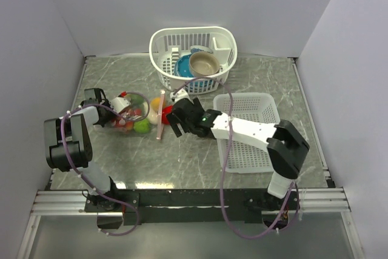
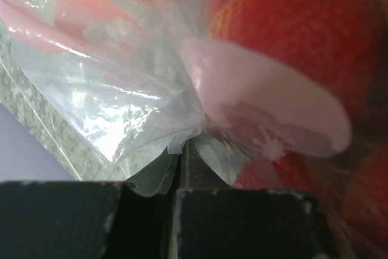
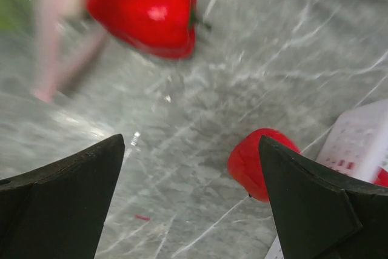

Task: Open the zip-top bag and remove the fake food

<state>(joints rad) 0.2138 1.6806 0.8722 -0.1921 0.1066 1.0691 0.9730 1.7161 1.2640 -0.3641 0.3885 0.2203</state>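
Note:
The zip-top bag (image 1: 128, 115) lies left of centre, its pink zip strip (image 1: 160, 116) at the right end. Red and green fake food (image 1: 140, 125) shows inside it. My left gripper (image 1: 109, 109) is shut on the bag's left edge. In the left wrist view the jaws (image 2: 180, 150) pinch a clear plastic fold (image 2: 133, 107), with red fake food (image 2: 291, 22) close behind. A red piece (image 1: 165, 113) lies outside the mouth. My right gripper (image 1: 174, 119) hangs open (image 3: 191, 144) over the table, between a red piece (image 3: 145, 7) and another (image 3: 251, 162) beside its right finger.
A white basket (image 1: 163, 47) at the back holds a blue bowl (image 1: 183, 66) and a tan bowl (image 1: 204, 63). A flat white mesh basket (image 1: 251, 104) sits at the right, partly under my right arm. Grey walls close in on three sides.

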